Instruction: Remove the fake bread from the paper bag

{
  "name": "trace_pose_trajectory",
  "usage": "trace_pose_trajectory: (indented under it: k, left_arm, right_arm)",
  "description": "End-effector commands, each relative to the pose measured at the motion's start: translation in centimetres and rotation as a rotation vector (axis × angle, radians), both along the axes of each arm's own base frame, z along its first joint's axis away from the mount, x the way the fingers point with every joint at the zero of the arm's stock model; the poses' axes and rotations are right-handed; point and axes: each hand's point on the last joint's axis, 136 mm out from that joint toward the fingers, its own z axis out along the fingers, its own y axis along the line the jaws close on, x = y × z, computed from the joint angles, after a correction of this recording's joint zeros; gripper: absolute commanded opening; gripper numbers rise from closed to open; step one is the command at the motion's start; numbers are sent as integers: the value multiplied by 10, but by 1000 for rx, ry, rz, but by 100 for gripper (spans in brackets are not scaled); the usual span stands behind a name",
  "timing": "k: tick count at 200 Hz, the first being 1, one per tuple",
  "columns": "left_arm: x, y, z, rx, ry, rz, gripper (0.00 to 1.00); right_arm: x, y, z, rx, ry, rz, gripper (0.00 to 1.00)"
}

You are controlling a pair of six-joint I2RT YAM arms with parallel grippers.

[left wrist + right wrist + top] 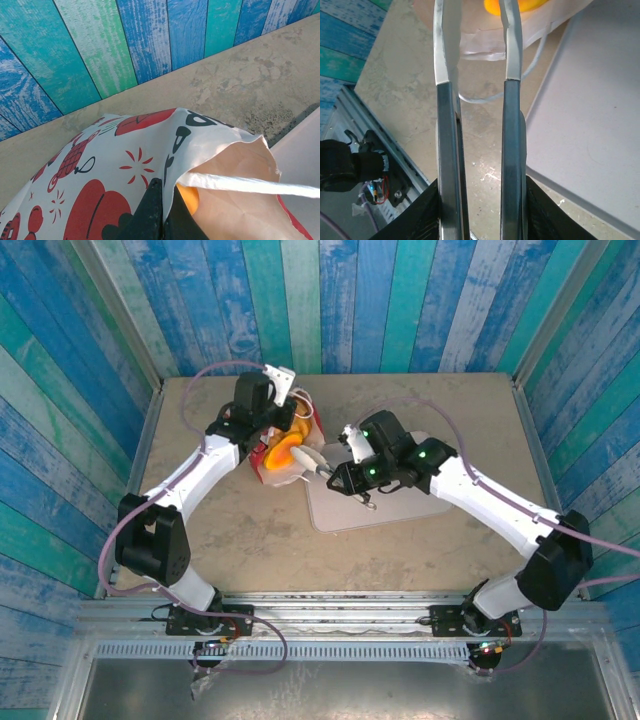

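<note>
Pinching the rim of the red-and-white printed paper bag (125,165), left of centre in the overhead frame, the left gripper (162,196) is clamped shut; orange fake bread (189,198) lies inside. The right gripper (479,30), jaws slightly parted around a pair of tongs, faces the bag's mouth.

No legible words (paper bag (100,165) prints pictorial, plus large black letters).

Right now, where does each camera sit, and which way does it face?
Top external: above and behind the robot, looking down at the table; left arm and right arm show.
Left wrist: looks past the shut left gripper, pinching the paper bag, toward the plank wall.
Right wrist: looks along the tongs in the right gripper at the bag mouth, tray alongside.
Shared: all three catch orange fake bread inside the bag.
</note>
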Motion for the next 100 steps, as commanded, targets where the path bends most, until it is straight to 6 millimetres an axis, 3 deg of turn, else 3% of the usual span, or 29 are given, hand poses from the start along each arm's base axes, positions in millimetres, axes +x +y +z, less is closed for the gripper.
trace_pose_trajectory:
  k: [1,100]
  left_arm:
    - [-3,-1,32,-32,-101,2,3]
    - [-2,-10,28,-32,-102,-14,3]
  right_arm:
    - [11,0,0,-30,14,-10,39]
    - [54,3,-23,-91,82,-58,44]
